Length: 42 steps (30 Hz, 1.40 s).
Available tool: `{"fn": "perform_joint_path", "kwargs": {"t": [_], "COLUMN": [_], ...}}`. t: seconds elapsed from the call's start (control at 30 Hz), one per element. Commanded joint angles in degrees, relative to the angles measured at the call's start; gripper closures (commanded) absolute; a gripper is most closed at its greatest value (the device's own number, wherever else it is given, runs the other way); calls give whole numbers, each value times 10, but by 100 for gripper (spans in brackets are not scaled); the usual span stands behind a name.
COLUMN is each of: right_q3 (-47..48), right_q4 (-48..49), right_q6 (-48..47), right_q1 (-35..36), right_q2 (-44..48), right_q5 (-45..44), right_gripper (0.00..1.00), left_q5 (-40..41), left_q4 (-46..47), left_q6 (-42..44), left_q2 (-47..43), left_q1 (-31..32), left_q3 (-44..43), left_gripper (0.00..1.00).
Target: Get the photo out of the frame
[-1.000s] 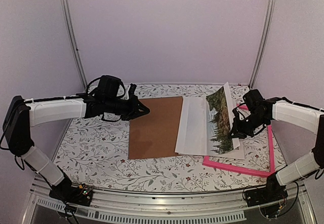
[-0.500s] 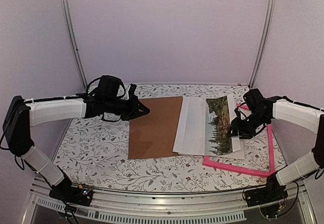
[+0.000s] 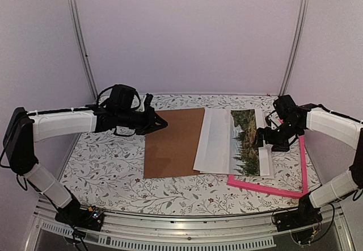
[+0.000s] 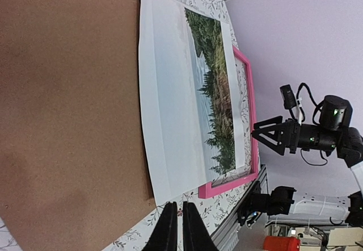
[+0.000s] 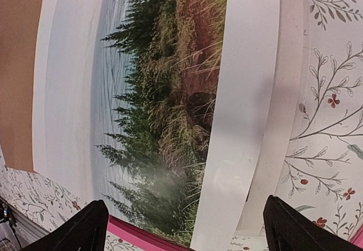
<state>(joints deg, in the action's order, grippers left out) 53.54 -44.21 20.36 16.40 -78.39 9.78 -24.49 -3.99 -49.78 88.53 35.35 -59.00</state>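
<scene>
In the top view, the photo (image 3: pixel 235 143) lay at middle right on the worktop (image 3: pixel 102 166). Its left part lay over the brown backing board (image 3: pixel 173 143) and its lower right corner over the pink frame (image 3: pixel 283 189).

In the left wrist view, the left pincer (image 4: pixel 177 228) was clenched on nothing.

In the right wrist view, the right pincer (image 5: pixel 187 228) was released wide above the photo. The sheet seemed thin, light and floppy, easy to crease, so I would take it by the white border.
</scene>
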Motion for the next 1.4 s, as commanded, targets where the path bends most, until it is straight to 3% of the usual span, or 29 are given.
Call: {"fn": "perform_joint_path", "kwargs": {"t": [0.0, 0.2, 0.4, 0.47, 0.53, 0.63, 0.73, 1.2, 1.37], "right_q3": [22, 34, 44, 46, 46, 41, 32, -105, -152], "right_q4": [0, 24, 73, 95, 117, 154, 190, 433, 523], "right_q6": [9, 13, 25, 27, 28, 32, 35, 11, -46], "right_q1": [-2, -3, -3, -2, -2, -2, -3, -3, -2], "right_q2": [6, 12, 29, 37, 44, 58, 75, 157, 165], "right_q5": [-13, -14, -16, -16, -22, -37, -53, -183, -262], "right_gripper": [1, 1, 1, 1, 1, 1, 1, 1, 1], "left_q5": [14, 48, 100, 129, 162, 207, 242, 476, 501], "left_q4": [-3, -23, -45, -54, -63, -75, -77, -83, -78], "left_q6": [14, 40, 78, 93, 108, 126, 143, 186, 205], "left_q2": [-14, -28, -54, -65, -76, -95, -116, -188, -209], "left_q1": [7, 9, 9, 9, 9, 9, 7, 4, -6], "left_q3": [-9, -16, -23, -22, -20, -16, -6, 50, 68], "left_gripper": [92, 86, 67, 59, 46, 19, 3, 1, 1]}}
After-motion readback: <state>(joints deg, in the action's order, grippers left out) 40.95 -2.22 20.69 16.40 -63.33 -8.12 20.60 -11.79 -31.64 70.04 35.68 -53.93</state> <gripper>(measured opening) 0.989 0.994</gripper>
